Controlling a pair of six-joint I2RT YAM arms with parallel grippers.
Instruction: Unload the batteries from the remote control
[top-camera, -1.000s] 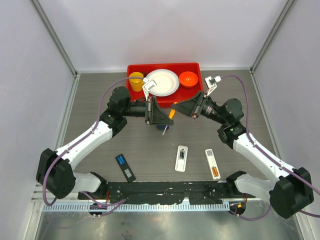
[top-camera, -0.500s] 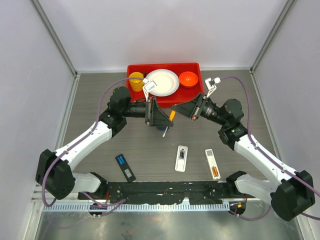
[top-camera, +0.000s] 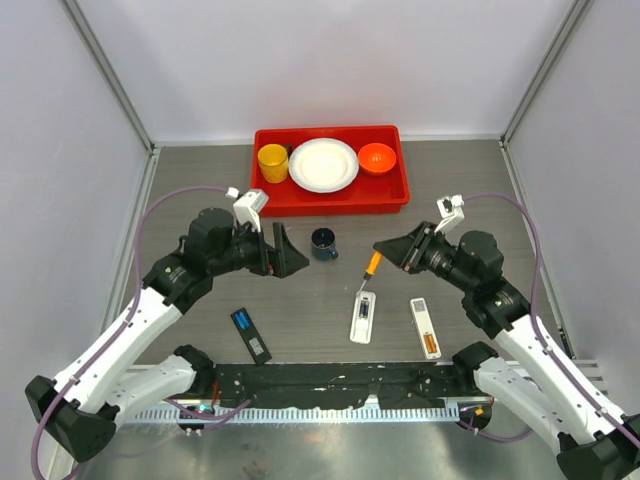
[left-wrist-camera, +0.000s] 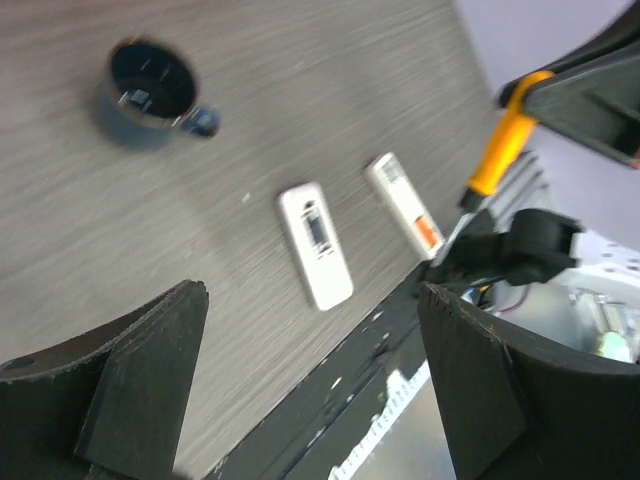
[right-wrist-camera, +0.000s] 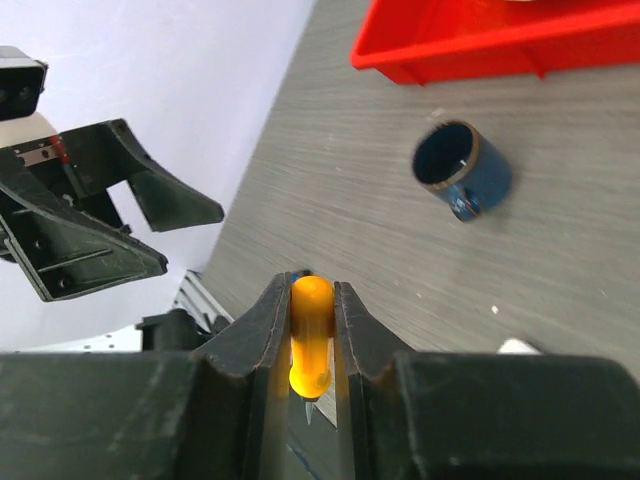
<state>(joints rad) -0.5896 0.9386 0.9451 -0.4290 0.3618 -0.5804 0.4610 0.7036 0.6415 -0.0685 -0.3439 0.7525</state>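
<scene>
The white remote control (top-camera: 363, 317) lies face down near the front edge, its bay a dark patch in the left wrist view (left-wrist-camera: 316, 243). I cannot make out the batteries in any view. My right gripper (top-camera: 386, 249) is shut on the orange handle of a screwdriver (top-camera: 371, 266), whose tip points down toward the remote's far end. The right wrist view shows the handle (right-wrist-camera: 311, 340) pinched between the fingers of that gripper (right-wrist-camera: 312, 290). My left gripper (top-camera: 290, 252) hangs open and empty left of centre, its jaws far apart (left-wrist-camera: 312, 330).
A dark blue cup (top-camera: 324, 243) stands between the two grippers. At the back, a red tray (top-camera: 398, 190) holds a yellow cup, a white plate and an orange bowl. A white strip with an orange patch (top-camera: 425, 328) lies right of the remote. A black strip (top-camera: 251, 334) lies front left.
The left gripper opened off the screwdriver and drew back to the left. The right gripper closed on the handle and carried it down toward the white remote. The cup is now uncovered.
</scene>
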